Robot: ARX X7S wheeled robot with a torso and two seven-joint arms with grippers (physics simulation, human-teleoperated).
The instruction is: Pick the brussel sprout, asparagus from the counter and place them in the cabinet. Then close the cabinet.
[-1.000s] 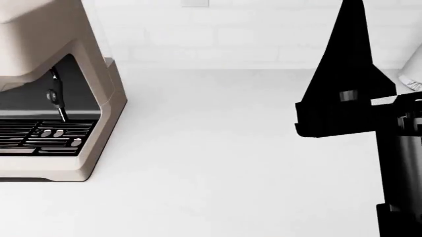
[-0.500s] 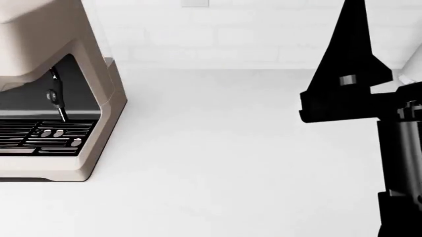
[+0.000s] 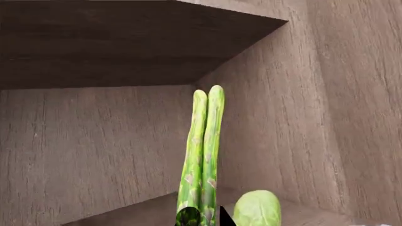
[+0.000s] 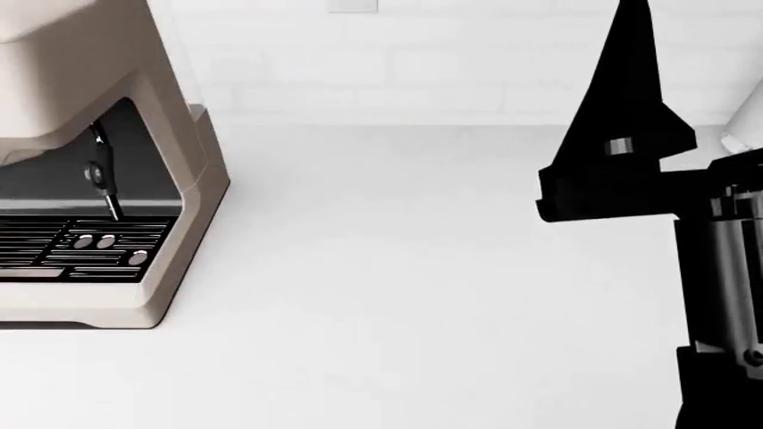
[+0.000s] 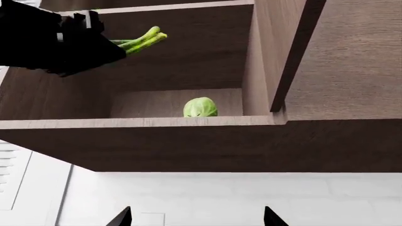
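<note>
My left gripper (image 3: 204, 222) is shut on the asparagus (image 3: 204, 155), a pair of green spears pointing into the brown wooden cabinet (image 3: 94, 141). The brussel sprout (image 3: 257, 209), a pale-green ball, rests on the cabinet shelf just beside the spears. In the right wrist view, looking up from below, the left gripper (image 5: 94, 42) holds the asparagus (image 5: 141, 41) inside the open cabinet (image 5: 188, 141), above the brussel sprout (image 5: 200, 107). My right gripper (image 5: 197, 220) is open and empty below the cabinet. The white counter (image 4: 394, 268) holds neither vegetable.
A beige coffee machine (image 4: 107, 179) stands on the counter at the left. My black right arm (image 4: 632, 161) rises at the right, with a white object (image 4: 749, 121) behind it. A brown wood panel (image 5: 345, 61) stands to the cabinet opening's right. A white tiled wall runs behind.
In the head view the right arm shifted slightly right and up, then came back left. The counter and coffee machine have not moved.
</note>
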